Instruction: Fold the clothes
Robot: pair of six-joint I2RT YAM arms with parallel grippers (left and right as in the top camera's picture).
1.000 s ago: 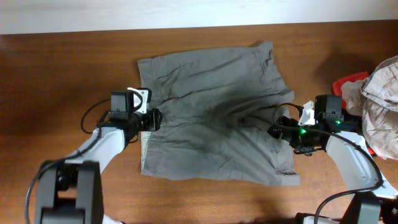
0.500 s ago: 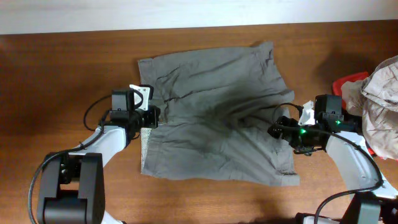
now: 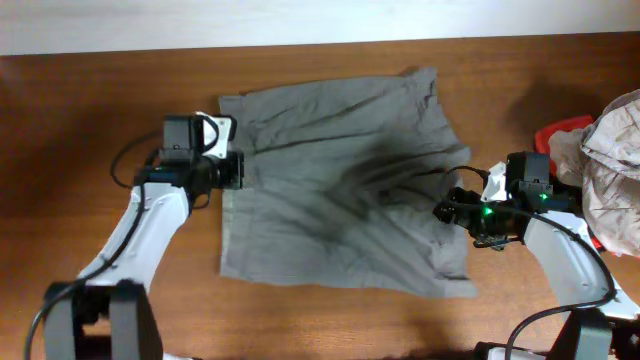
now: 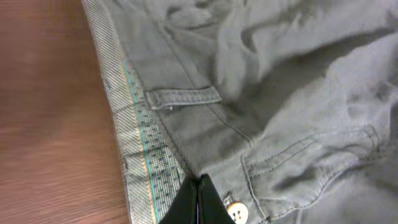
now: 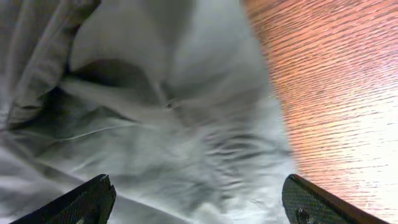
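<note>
"Two arms over one garment, are you seeing this? Those large, wrinkled grey-olive cotton shorts [image 3: 340, 200] lie spread out flat in the middle of the brown wooden table [image 3: 90, 110], waistband toward the left edge, legs toward the right edge."

"I see it. What's the left gripper [image 3: 243, 170] up to?"

"Clamped tight! Look at the left wrist view: the black fingertips [image 4: 198, 199] are pressed together on the patterned inner waistband [image 4: 134, 143], right beside a small pale button [image 4: 235, 211], with a belt loop [image 4: 183, 98] just beyond. It's pinching the fabric at the shorts' left edge."

"And the right gripper [image 3: 447, 210]?"

"Jaws spread wide, nothing between them. It sits over the crumpled leg end on the shorts' right side, and from its own camera each black finger [image 5: 81, 202] stands well apart from the other, with pale fabric filling the gap below and bare wood off to the side. Whether it touches the cloth, I can't tell."

"Anything else on the table?"

"Over at the right edge, a red bin with a pale beige-grey garment [image 3: 612, 160] in it, apart from the shorts."
</note>
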